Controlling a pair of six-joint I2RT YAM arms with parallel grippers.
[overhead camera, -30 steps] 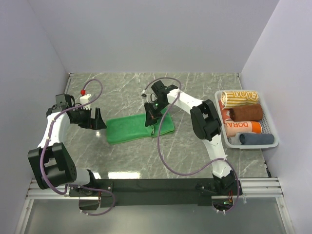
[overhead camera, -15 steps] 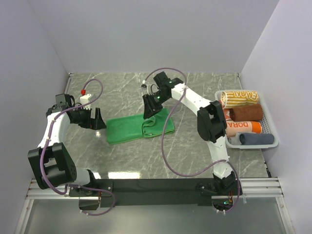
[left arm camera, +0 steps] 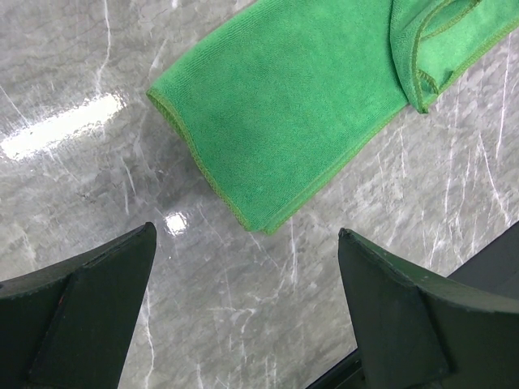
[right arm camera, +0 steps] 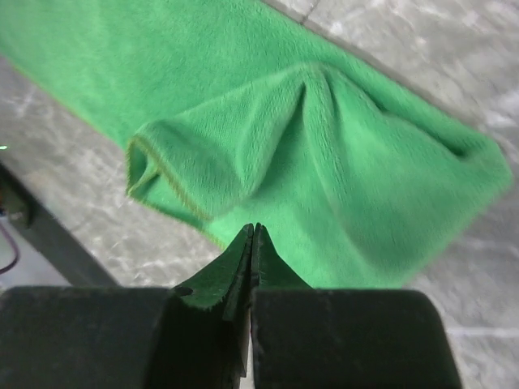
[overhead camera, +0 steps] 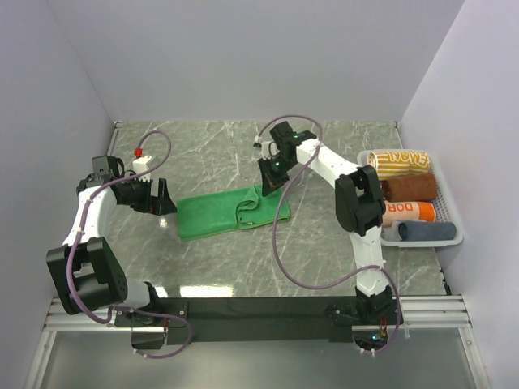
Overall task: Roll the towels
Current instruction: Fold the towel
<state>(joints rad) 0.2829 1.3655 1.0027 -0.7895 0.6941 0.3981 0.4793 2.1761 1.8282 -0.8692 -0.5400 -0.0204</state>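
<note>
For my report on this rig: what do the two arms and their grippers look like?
The left arm and the right arm have white shells and black joints. A purple cable loops along each. The left gripper and the right gripper carry dark, wedge-shaped fingers. A white, red-tipped part sits by the left wrist.

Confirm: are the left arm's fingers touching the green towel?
Apart. Left wrist view: the left fingers stand open, with a strip of bare table between them and the green towel's nearest corner.
</note>
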